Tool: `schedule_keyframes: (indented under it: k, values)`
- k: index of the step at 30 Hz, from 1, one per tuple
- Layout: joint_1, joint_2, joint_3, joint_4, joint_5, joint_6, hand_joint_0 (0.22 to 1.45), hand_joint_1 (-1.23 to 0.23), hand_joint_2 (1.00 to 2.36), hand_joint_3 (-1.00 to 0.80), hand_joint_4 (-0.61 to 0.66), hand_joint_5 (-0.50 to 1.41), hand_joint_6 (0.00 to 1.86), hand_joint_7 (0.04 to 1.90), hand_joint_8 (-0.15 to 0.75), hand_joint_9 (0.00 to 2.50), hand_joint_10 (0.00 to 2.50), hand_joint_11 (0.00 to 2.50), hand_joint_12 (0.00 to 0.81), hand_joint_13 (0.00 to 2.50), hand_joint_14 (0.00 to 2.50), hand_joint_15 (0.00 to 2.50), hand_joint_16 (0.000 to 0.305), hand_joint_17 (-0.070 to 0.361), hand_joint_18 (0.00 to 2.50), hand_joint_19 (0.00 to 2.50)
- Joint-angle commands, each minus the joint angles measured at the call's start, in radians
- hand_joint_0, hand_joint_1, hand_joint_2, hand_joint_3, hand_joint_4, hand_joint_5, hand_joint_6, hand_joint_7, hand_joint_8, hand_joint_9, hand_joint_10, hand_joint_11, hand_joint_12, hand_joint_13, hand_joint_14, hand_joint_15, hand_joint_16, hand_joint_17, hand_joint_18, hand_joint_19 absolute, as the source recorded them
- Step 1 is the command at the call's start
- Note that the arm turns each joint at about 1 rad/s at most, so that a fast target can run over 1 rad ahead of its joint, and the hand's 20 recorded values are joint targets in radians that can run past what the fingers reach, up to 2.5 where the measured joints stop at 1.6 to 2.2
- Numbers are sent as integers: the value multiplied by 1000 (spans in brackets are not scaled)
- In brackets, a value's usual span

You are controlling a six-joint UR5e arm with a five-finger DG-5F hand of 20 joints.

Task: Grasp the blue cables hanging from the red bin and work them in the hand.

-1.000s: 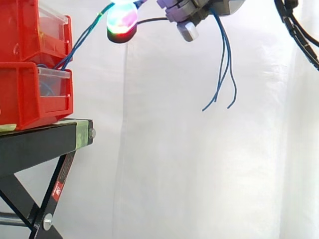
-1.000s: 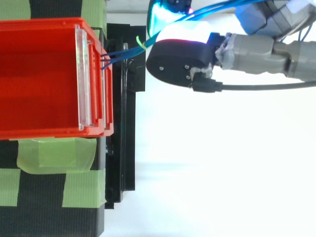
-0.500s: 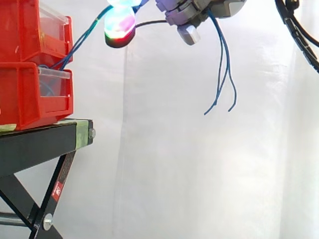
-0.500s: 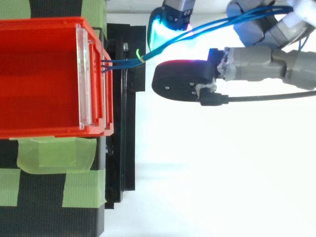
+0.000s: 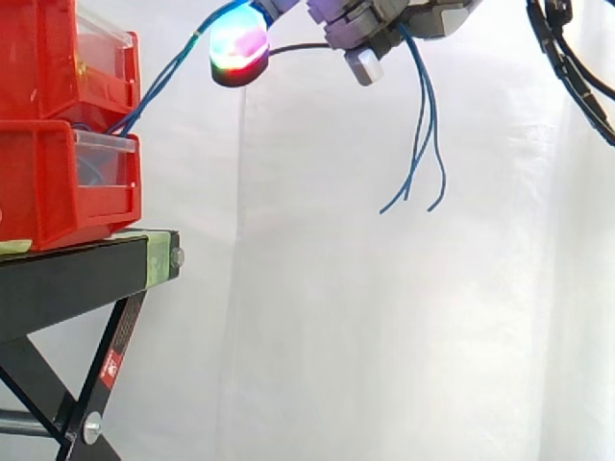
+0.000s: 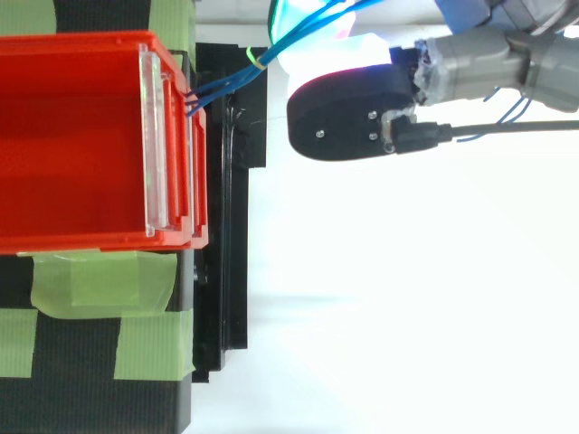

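Blue cables [image 5: 159, 82] rise from the front of the lower red bin [image 5: 58, 182] up and to the right into the hand [image 5: 365, 24] at the top of the side view. The hand is shut on them. Their loose ends [image 5: 421, 144] hang down below the hand and end in mid air. A glowing fingertip pad [image 5: 238, 48] sits beside the taut stretch of cable. From above, the cables [image 6: 222, 86] leave the bin's front [image 6: 172, 154] and run up to the right past a green tie [image 6: 258, 61], with the hand [image 6: 353, 113] right of them.
Two red bins are stacked [image 5: 67, 67] on a black stand [image 5: 86, 269] with green tape [image 6: 99, 280] on its top. A white curtain [image 5: 384, 317] hangs behind, with open air right of the stand.
The hand has shifted a little up and away from the bin in the top view. The cable's loose ends have swung slightly left in the side view.
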Motion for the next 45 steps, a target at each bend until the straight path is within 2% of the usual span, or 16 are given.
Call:
schedule_keyframes:
  k: [1,8,18,22,24,26,30,41,44,45]
  values:
    - [-4,-3,1,13,0,-2,841,-602,1011,-776,391,470,12,1322,455,1805,2500,2500,533,1889,2500,1398,203,153,2500,759]
    - [-13,-17,1,15,-3,-1,869,-632,1010,-789,397,482,11,1329,455,1805,2500,2500,533,1889,2500,1398,203,153,2500,759]
    - [-17,-27,-1,35,-4,-4,871,-634,1011,-787,397,484,12,1332,455,1805,2500,2500,533,1889,2500,1398,203,153,2500,759]
    - [-28,-49,1,35,-10,10,915,-636,1016,-680,396,484,12,1334,455,1805,2500,2500,533,1889,2500,1398,203,153,2500,759]
    - [-24,-44,7,32,-12,12,924,-637,1017,-657,396,485,12,1328,455,1805,2500,2500,533,1889,2500,1398,203,153,2500,759]
    - [-25,-44,23,26,-13,10,930,-640,1019,-616,396,484,12,1334,455,1805,2500,2500,533,1889,2500,1398,203,153,2500,759]
    - [-25,-43,27,21,-13,6,946,-642,1023,-516,408,463,13,1287,455,1805,2500,2500,533,1889,2500,1398,203,153,2500,759]
    - [-22,-43,26,16,-9,7,998,-630,1022,-552,443,414,17,1232,455,1805,2500,2500,533,1889,2500,1398,203,153,2500,759]
    - [-22,-43,26,-5,-9,15,1018,-611,1023,-511,436,380,16,1203,455,1805,2500,2500,533,1889,2500,1398,203,153,2500,759]
    - [-20,-43,26,-30,-9,26,1016,-611,1024,-502,442,377,16,1196,455,1805,2500,2500,533,1889,2500,1398,203,153,2500,759]
